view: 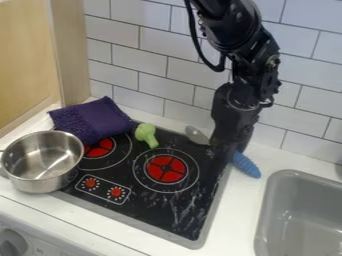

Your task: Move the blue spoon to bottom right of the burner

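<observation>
Nearest you are the gray knob (12, 244) and the gray sink (267, 210). Your blue-handled spoon (246, 164) lies across the cooktop's (179, 214) back right corner, its middle hidden by the pincer (224, 145); you can't tell whether that's open or closed.

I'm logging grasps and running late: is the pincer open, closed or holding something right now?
Pincer: at the middle of the blue spoon; whether it is open or closed on it cannot be told.
</observation>
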`<state>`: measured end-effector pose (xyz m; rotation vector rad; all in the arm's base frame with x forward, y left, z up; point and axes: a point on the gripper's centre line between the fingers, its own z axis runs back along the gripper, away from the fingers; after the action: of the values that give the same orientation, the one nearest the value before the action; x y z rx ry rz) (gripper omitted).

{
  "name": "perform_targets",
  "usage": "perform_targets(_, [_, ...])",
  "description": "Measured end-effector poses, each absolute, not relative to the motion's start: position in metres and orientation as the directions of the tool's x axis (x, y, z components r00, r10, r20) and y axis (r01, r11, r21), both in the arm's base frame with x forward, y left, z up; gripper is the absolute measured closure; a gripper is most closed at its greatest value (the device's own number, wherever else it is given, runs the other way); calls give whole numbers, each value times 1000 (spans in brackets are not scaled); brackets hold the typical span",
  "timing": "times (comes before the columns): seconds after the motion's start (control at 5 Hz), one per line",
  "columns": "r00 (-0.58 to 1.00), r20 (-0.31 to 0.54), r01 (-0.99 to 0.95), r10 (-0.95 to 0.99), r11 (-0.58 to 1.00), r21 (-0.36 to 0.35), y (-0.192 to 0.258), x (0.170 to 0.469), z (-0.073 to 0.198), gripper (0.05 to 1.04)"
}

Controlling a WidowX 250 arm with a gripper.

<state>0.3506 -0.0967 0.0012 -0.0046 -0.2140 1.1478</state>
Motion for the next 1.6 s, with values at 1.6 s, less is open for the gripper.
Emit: perform_targets(1.6, [353,221,-902,909,394,-178,-76,224,57,750])
